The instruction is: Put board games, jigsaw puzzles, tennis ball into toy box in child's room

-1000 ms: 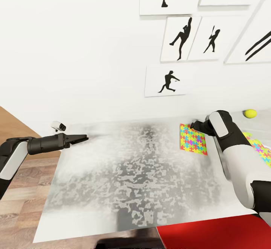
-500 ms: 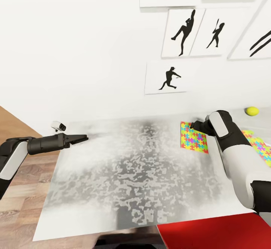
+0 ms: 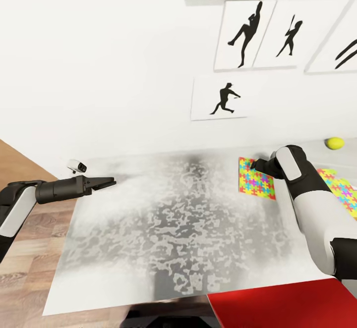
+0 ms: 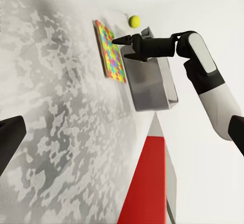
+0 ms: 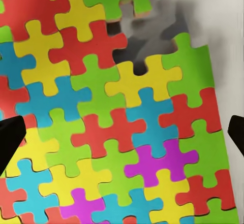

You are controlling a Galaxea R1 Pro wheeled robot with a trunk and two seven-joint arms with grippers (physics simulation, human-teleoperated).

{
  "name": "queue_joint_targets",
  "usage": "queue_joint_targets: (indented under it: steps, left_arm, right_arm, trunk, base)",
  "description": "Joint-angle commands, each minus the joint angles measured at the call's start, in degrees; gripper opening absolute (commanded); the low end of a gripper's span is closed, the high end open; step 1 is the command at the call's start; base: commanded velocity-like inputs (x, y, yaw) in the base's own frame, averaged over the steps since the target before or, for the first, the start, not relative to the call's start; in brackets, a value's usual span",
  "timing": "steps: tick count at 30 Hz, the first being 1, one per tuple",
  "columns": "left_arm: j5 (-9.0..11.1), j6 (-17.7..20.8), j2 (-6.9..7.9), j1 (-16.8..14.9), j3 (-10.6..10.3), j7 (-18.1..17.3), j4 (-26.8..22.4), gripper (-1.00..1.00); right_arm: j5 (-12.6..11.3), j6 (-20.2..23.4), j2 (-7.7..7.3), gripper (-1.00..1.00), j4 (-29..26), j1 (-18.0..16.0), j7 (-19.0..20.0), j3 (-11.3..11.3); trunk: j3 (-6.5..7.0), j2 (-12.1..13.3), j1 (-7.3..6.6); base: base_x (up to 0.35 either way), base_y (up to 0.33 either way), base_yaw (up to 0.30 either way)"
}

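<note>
White wall with black sports silhouettes (image 3: 226, 99) backs the scene, and below it the pale, mottled worktop (image 3: 173, 229) spreads across most of the head view. A red slab (image 3: 282, 305) shows at its near edge. The toy box (image 4: 150, 84), seen from the left wrist, stands on the worktop just beside the nearer jigsaw puzzle (image 3: 256, 179), which lies flat towards the wall; a second jigsaw puzzle (image 3: 341, 189) lies farther right, partly behind the right arm. The tennis ball (image 3: 334, 142) rests near the wall, beyond the box.

The right gripper (image 4: 120, 40) hovers close above the nearer puzzle, jaws spread wide, their dark tips at the two sides of the right wrist view with the coloured board between them. The left gripper (image 3: 110, 183) hangs over the worktop's left end, well apart from the toys; its jaws look released, holding nothing.

The step in hand appears to be grasping this puzzle. Being thin and flat, it offers little to pinch from above; better to work at an edge, or slide it to the worktop's rim, then lift level into the box.
</note>
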Motion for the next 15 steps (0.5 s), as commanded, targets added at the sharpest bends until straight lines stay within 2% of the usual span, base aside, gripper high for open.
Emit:
queue_joint_targets:
  steps: [1,15]
  left_arm:
    - [0.11,0.24,0.05,-0.07,-0.10,-0.12,0.02,1.00]
    - [0.11,0.24,0.05,-0.12,0.19,-0.12,0.02,1.00]
  right_arm:
    - [-0.58,0.13,-0.01,1.00,-0.06,-0.04,-0.52,-0.01]
    - [-0.68,0.13,-0.03,1.00,-0.07,-0.04,-0.47,-0.20]
  trunk:
    - [-0.16,-0.10,0.03]
    - [-0.37,-0.10,0.03]
  base:
    - [0.000,0.000,0.000]
    - [0.000,0.000,0.000]
